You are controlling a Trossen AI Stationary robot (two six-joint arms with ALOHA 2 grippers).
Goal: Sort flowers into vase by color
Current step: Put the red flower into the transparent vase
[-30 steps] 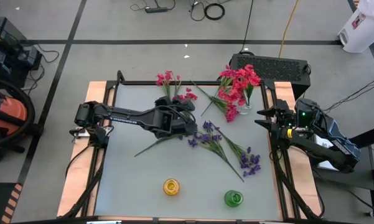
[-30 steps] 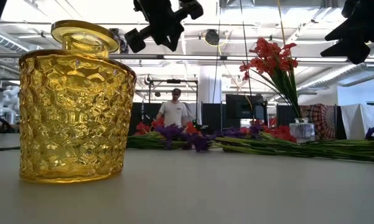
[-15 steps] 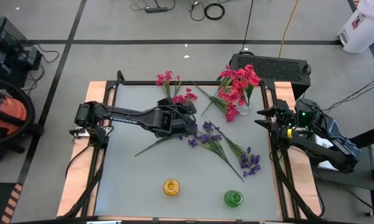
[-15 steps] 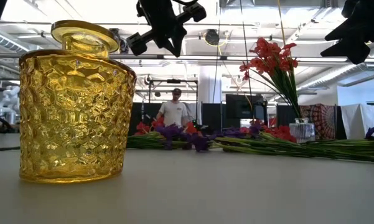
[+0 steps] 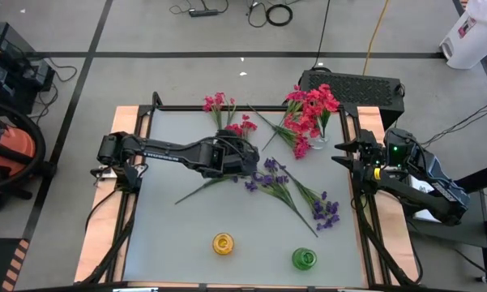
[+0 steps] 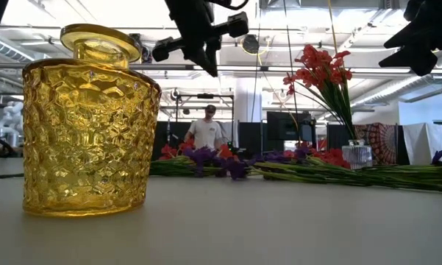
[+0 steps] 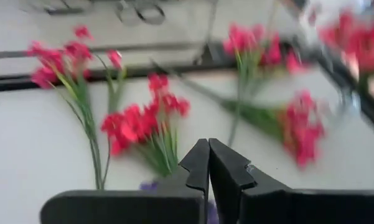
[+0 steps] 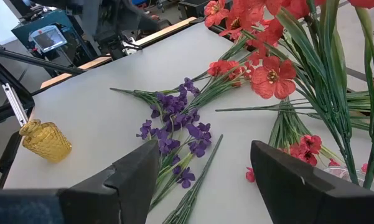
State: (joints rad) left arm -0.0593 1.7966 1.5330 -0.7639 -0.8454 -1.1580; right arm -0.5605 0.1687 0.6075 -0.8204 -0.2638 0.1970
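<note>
The yellow vase (image 5: 223,242) and the green vase (image 5: 304,259) stand at the near edge of the table (image 5: 170,219), at about 6 o'clock. That makes two small vases here. No writing can be read on them.

A bit farther in lie three bunches of purple flowers (image 5: 271,174), two in the middle and one toward 4 o'clock.

The left gripper (image 5: 247,166) hangs over the middle of the table. Its fingers are pressed together and hold nothing. The purple flowers lie just beside it, at its 3 o'clock. A small bunch of pink flowers (image 5: 241,126) lies just past it, at its 12 o'clock. In the left wrist view, that pink bunch shows to the left of and a little above the shut fingertips.

The right gripper (image 5: 344,152) waits over the table's edge at 3 o'clock. Its fingers are spread apart and empty.

Farthest off, another pink bunch (image 5: 217,103) lies at 12 o'clock. At 1 o'clock a clear vase (image 5: 319,143) holds red flowers (image 5: 312,104), and more red ones lie beside it.

A person (image 6: 204,131) stands far behind the table.
</note>
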